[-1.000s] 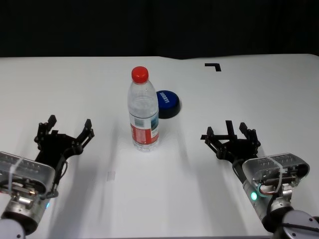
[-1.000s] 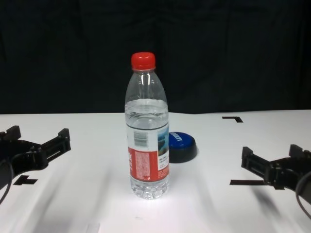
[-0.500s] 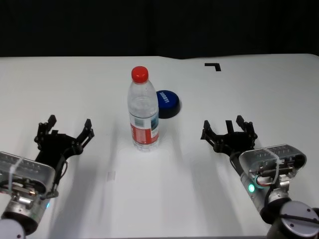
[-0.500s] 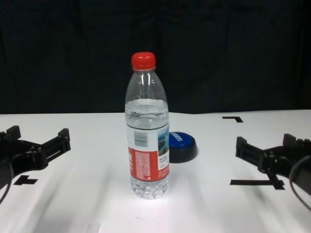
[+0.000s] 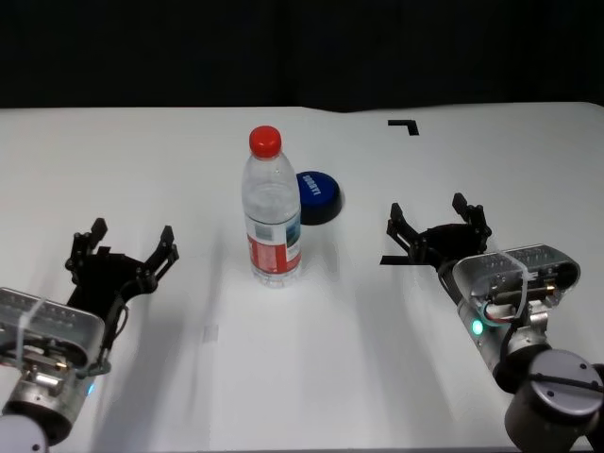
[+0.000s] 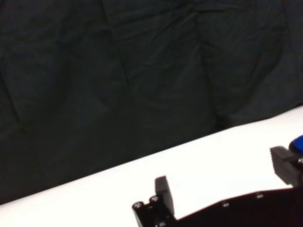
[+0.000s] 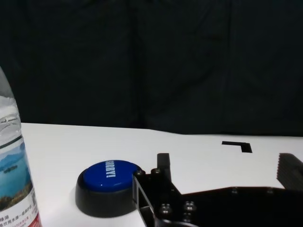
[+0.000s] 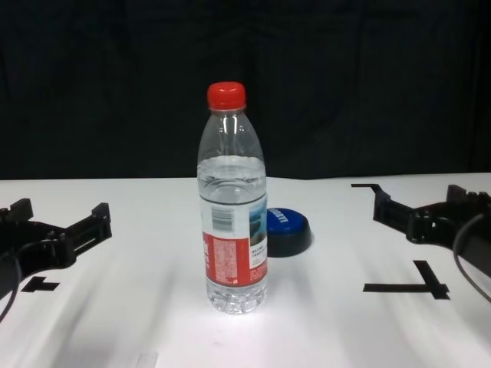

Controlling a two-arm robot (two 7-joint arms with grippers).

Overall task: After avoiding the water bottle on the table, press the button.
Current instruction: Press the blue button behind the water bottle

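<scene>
Since a second ago, only the right tool [image 5: 439,223] has advanced, fingers spread wide, holding nothing, on the button's side, well apart from the bottle [image 5: 272,209]. Standing upright mid-bench [image 5: 142,160], the bottle screens the button [image 5: 317,194] just behind it. Its label shows a barcode; the button's white lettering reads 'SORRY!'. Parked near-left, the left tool [image 5: 127,248] gapes wide.

water bottle [image 5: 271,220] fronting button [image 5: 317,196] (right side open)
</scene>
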